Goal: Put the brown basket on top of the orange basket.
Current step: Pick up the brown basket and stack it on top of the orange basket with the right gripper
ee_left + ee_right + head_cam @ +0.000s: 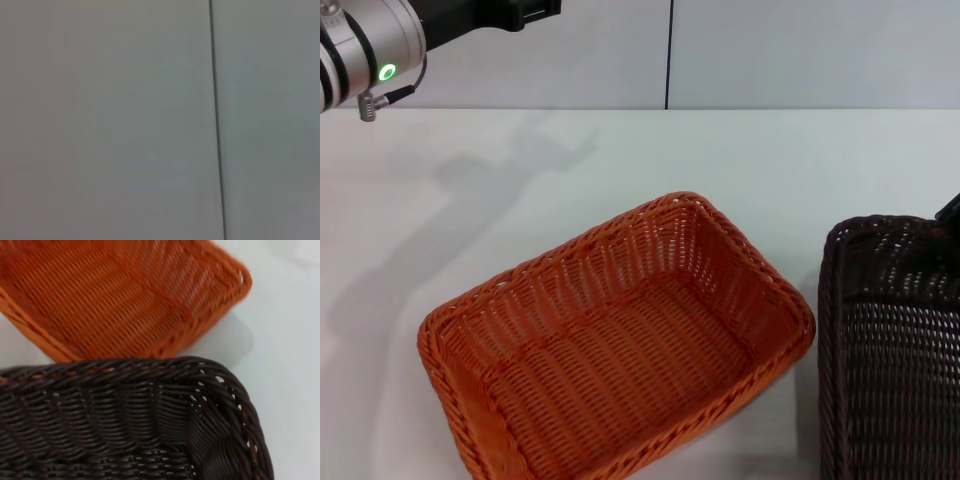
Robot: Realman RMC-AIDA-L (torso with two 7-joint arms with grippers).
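The orange basket [620,350] sits on the white counter [520,180], turned at an angle, open side up and with nothing in it. The brown basket [890,350] stands just beside it on the robot's right, also on the counter, cut off by the head view's right edge; a narrow strip of counter shows between the two rims. The left arm [370,45] is raised at the far left, well apart from both baskets, and its tool is out of sight. A dark bit at the brown basket's far right rim may be the right tool; whether it is apart or together, I cannot tell. The right wrist view looks down into the brown basket [125,425], with the orange basket [125,295] beyond it.
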